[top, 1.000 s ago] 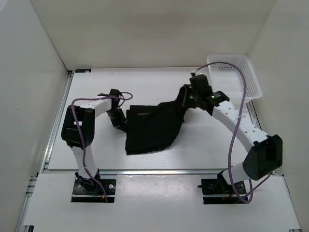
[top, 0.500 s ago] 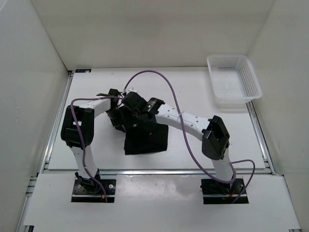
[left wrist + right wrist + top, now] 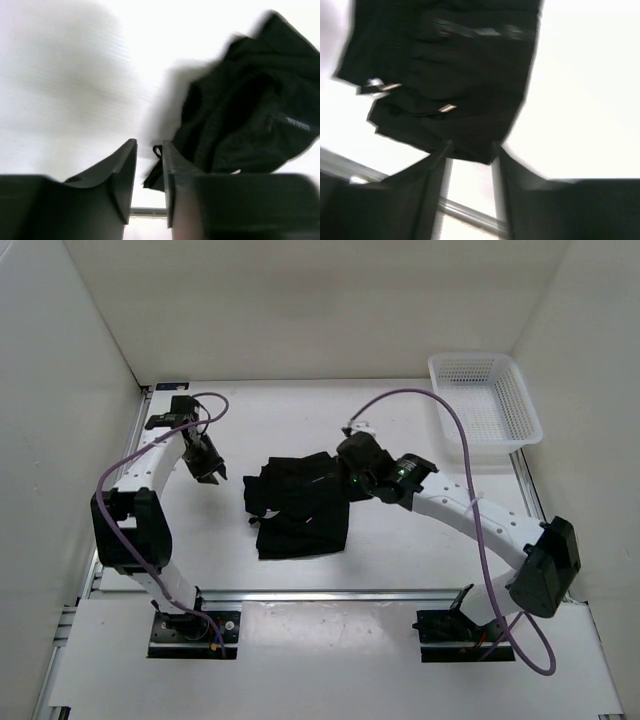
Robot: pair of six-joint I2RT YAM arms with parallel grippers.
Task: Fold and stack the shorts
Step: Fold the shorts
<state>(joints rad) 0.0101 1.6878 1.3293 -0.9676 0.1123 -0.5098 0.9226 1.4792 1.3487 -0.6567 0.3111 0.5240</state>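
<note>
The black shorts (image 3: 300, 508) lie folded in a bunched heap on the table's middle. My left gripper (image 3: 210, 472) hangs to the left of them, clear of the fabric, its jaws a narrow gap apart and empty. In the left wrist view the shorts (image 3: 250, 115) lie right of my gripper (image 3: 150, 145), with a drawstring loop just past the tips. My right gripper (image 3: 348, 472) hovers over the heap's far right edge. In the right wrist view my gripper (image 3: 470, 147) is open and empty, and the shorts (image 3: 450, 65) lie beyond the tips.
A white mesh basket (image 3: 485, 405) stands at the far right corner. White walls close in the table on the left, far and right sides. A metal rail (image 3: 330, 593) runs along the near edge.
My right gripper carried one side of the shorts over to the left, let go and drew back right. My left gripper let go of the shorts and moved away to the far left.
</note>
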